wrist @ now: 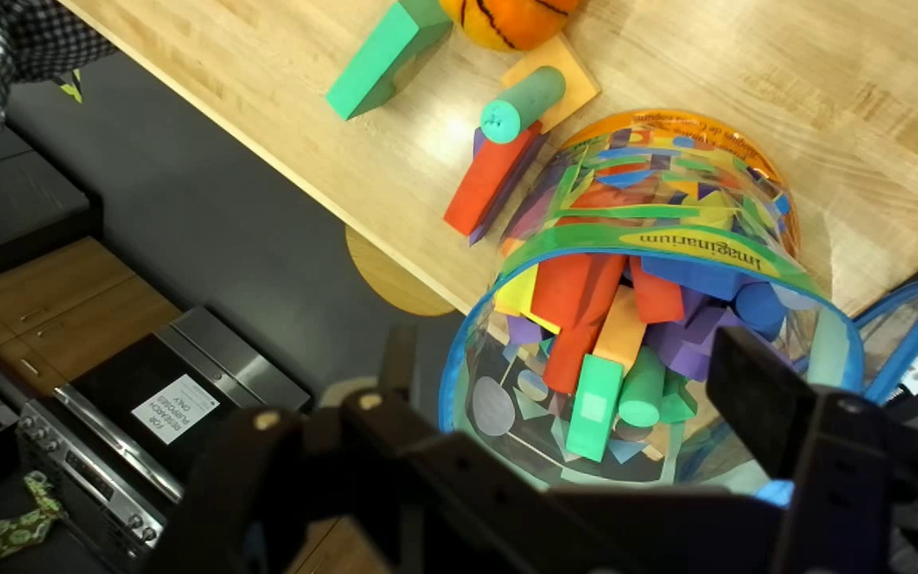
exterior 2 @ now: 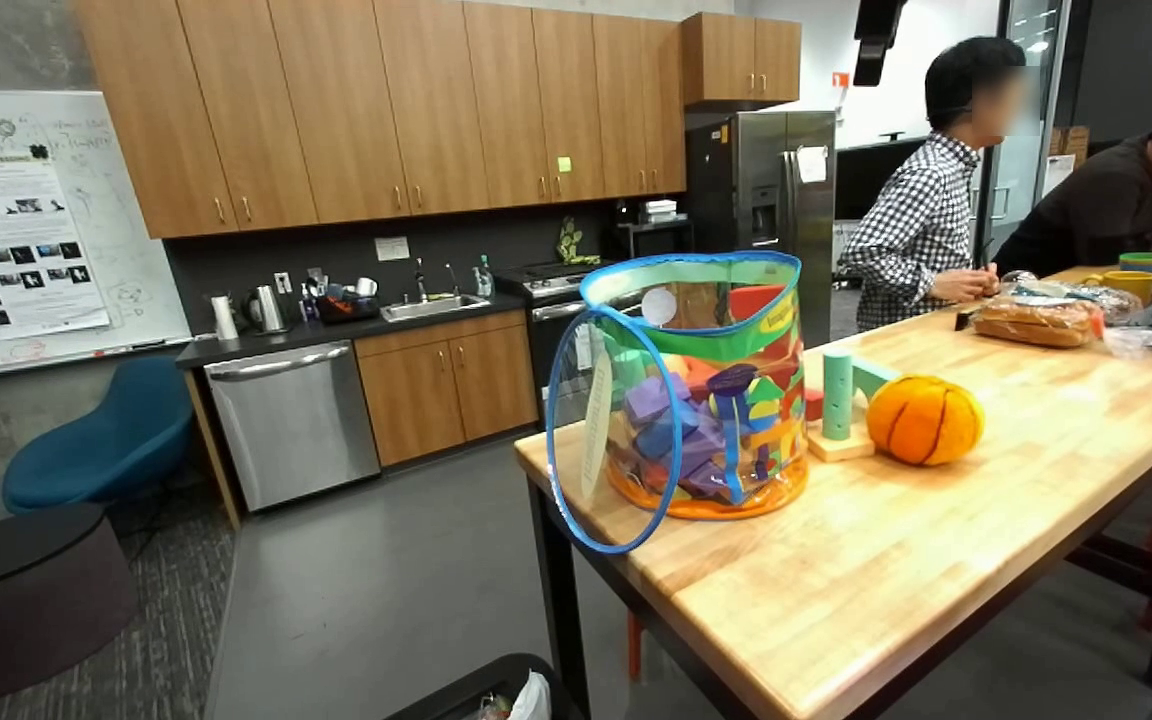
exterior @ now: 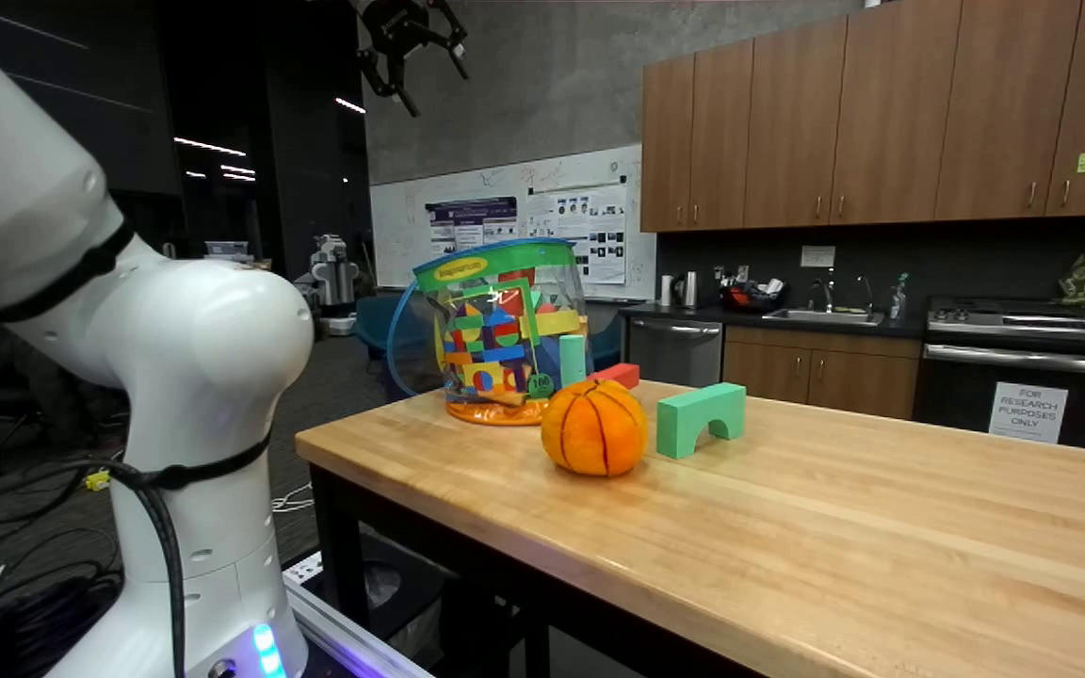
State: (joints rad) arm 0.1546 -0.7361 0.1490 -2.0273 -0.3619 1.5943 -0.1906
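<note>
My gripper (wrist: 576, 379) is open and empty, with its fingers wide apart. In an exterior view the gripper (exterior: 439, 92) hangs high above the table, and only part of it (exterior 2: 874, 45) shows at the top of the other picture. Below it, a clear bag with a blue rim and green band (wrist: 670, 239) stands open on the table, full of coloured blocks. Between the fingers in the wrist view I see a green block (wrist: 595, 408), a green cylinder (wrist: 642, 388) and an orange block (wrist: 620, 328) inside the bag. The gripper touches nothing.
An orange plush pumpkin (exterior: 594, 428), a green arch block (exterior: 701, 419), a teal cylinder (wrist: 524, 104) on a tan block (wrist: 574, 80), and a red block (wrist: 492, 179) lie beside the bag. The bag's round lid (exterior 2: 678, 430) hangs off its side. Two people stand near the table's far end.
</note>
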